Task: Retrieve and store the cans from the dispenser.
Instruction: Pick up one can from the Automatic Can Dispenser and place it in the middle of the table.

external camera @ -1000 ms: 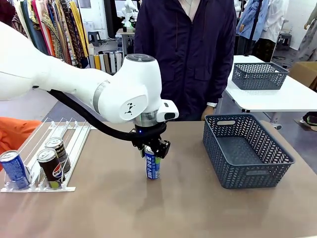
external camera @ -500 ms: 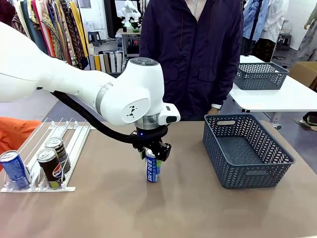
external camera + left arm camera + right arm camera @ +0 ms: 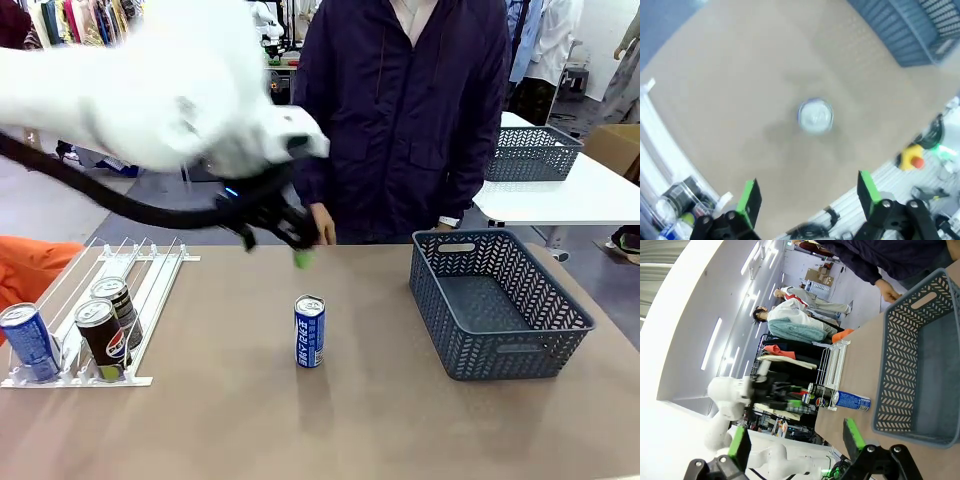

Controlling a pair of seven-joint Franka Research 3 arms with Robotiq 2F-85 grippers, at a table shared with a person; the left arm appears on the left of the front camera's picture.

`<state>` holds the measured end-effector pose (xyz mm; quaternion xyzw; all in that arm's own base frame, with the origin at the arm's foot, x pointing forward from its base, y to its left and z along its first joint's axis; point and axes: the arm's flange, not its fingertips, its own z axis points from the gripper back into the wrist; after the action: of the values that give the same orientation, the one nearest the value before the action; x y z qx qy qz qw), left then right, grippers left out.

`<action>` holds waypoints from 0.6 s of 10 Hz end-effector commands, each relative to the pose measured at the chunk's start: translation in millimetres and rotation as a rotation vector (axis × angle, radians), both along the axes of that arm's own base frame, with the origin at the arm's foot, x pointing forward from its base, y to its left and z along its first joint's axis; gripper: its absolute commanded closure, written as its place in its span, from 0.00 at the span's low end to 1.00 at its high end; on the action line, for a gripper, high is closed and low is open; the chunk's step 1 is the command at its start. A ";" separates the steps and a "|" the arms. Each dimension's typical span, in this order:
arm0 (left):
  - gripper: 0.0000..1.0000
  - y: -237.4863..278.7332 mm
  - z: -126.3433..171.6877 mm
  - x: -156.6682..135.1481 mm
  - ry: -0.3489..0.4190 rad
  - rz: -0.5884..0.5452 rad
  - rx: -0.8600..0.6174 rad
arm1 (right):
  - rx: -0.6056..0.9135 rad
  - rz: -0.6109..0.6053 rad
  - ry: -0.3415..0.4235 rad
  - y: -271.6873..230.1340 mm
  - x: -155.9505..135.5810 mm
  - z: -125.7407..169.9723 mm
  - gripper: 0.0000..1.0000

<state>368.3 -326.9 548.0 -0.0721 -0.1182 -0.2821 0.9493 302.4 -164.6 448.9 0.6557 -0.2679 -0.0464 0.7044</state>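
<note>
— Where is the blue can point(image 3: 310, 332)?
— Upright near the middle of the bench point(image 3: 250, 420), with nothing touching it. The dispenser point(image 3: 150, 290) lies at its 9 o'clock, with three more cans point(image 3: 102, 332) at its low end. The grey basket point(image 3: 440, 300) sits at its 3 o'clock.
— And the left fingers point(image 3: 747, 197)?
— Spread wide with nothing between them, high above the can toward 11 o'clock, blurred.
— The right fingers point(image 3: 852, 435)?
— Apart too, gripping nothing, with the basket ahead of them.
</note>
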 end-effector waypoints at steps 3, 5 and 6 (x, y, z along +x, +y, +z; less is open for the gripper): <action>0.00 271.8 43.9 -25.1 0.192 0.077 -0.473 | 0.010 -0.002 -0.011 0.5 1.0 4.7 0.00; 0.00 372.5 24.3 -44.5 0.205 0.163 -0.741 | 0.010 -0.002 -0.011 0.5 1.0 4.7 0.00; 0.00 473.9 -50.5 -79.9 0.054 0.223 -1.140 | 0.010 -0.002 -0.011 0.5 1.0 4.7 0.00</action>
<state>310.1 -3.1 590.5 -0.3914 -0.1205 -0.2020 0.8897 302.1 -164.7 449.0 0.6558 -0.2679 -0.0464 0.7042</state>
